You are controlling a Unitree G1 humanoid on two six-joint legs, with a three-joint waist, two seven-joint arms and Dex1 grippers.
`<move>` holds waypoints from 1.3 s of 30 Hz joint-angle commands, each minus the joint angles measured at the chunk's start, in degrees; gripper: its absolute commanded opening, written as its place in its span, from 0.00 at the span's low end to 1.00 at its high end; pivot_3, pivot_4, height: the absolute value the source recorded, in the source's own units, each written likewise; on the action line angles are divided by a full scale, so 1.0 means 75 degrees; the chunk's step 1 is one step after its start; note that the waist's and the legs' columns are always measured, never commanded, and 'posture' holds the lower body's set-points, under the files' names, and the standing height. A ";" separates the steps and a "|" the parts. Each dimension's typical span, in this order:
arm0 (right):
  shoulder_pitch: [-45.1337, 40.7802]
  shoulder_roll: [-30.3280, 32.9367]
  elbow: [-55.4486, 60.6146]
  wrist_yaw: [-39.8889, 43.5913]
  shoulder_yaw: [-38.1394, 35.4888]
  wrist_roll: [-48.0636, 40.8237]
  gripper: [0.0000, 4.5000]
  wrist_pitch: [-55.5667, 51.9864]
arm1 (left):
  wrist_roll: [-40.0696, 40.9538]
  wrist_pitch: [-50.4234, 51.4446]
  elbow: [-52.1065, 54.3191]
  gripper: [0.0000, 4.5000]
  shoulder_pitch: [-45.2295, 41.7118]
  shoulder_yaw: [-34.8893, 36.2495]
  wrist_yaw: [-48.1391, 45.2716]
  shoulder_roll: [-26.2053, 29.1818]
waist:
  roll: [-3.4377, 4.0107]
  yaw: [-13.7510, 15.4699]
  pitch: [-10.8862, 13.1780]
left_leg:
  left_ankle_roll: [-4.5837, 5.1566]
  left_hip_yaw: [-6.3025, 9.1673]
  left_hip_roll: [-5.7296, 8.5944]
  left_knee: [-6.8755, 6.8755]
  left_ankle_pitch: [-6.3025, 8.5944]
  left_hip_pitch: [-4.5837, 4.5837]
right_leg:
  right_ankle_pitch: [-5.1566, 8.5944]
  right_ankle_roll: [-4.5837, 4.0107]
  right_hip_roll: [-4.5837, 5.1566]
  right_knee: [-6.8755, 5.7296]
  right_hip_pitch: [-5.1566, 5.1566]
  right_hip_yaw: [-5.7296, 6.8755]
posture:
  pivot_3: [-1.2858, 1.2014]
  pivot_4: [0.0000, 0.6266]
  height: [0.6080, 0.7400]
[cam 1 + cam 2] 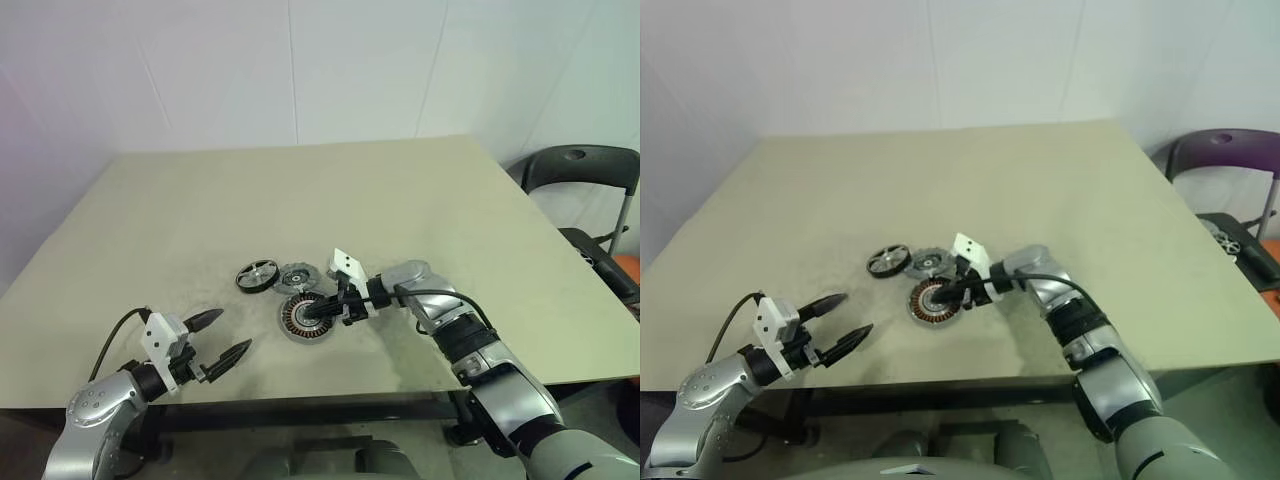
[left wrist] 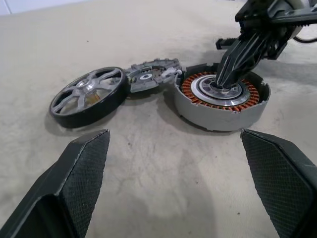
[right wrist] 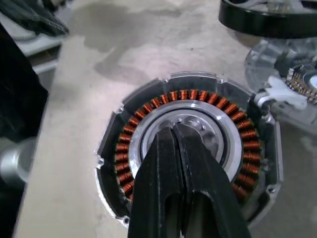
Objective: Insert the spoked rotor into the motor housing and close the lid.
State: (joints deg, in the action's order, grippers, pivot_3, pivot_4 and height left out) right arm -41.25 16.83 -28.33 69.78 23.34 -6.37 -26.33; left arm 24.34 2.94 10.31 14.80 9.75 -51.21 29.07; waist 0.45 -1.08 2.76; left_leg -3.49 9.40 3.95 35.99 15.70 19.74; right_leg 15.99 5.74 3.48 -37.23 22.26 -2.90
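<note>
The motor housing (image 1: 303,319), a grey ring of copper windings around a silvery centre, lies on the table near the front. My right gripper (image 3: 173,133) is shut, and its closed tips rest on the housing's (image 3: 198,106) silvery bearing centre. Just behind the housing lies the lid (image 1: 296,277), a grey notched cap. The spoked rotor (image 1: 257,275) is on the lid's left, its edge against the lid. My left gripper (image 1: 226,335) hangs open with nothing in it above the table's front left, pointing toward the parts. In the left wrist view, the rotor (image 2: 89,96), lid (image 2: 151,79) and housing (image 2: 220,101) stand in a row.
The beige table (image 1: 330,190) stretches bare behind the parts. Its front edge (image 1: 300,398) runs close under my arms. A dark chair (image 1: 580,170) stands beyond the table's right side.
</note>
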 commanded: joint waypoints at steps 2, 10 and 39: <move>-0.0246 -0.0243 -0.0004 -0.0206 -0.0460 -0.0269 0.00 -0.0319 | 0.0095 -0.0150 0.0051 1.00 -0.0065 0.0189 -0.0082 0.0128 | -0.0002 0.0008 0.0004 | -0.0001 -0.0001 -0.0002 0.0001 0.0001 -0.0035 | 0.0021 0.0025 0.0000 0.0000 -0.0015 0.0000 | 0.52 0.00 1.00; -0.0572 -0.0427 0.0594 -0.0077 -0.1295 -0.1160 0.00 -0.0995 | -0.0012 -0.0107 0.0228 1.00 -0.0086 0.0011 0.0067 0.0015 | -0.0001 0.0024 0.0005 | 0.0000 0.0008 -0.0001 -0.0007 0.0000 0.0003 | -0.0014 0.0022 0.0001 -0.0001 0.0007 -0.0006 | 0.52 0.00 1.00; -0.0910 0.0353 0.0891 -0.0152 -0.1552 -0.0993 0.00 -0.0796 | 0.0191 -0.0031 0.0394 1.00 0.0000 0.0273 0.0325 0.0046 | 0.0002 0.0039 0.0003 | 0.0001 0.0015 0.0005 -0.0007 0.0000 0.0083 | -0.0016 0.0022 0.0008 0.0007 0.0074 0.0003 | 0.52 0.00 1.00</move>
State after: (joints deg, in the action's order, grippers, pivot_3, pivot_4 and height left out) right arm -47.64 18.55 -24.30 67.72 12.71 -12.78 -32.77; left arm 24.51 3.08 11.44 15.21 10.34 -49.42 29.33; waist 0.46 -0.78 2.79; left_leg -3.48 9.51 3.99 35.95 15.70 20.37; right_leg 15.87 5.91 3.54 -37.17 22.82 -2.88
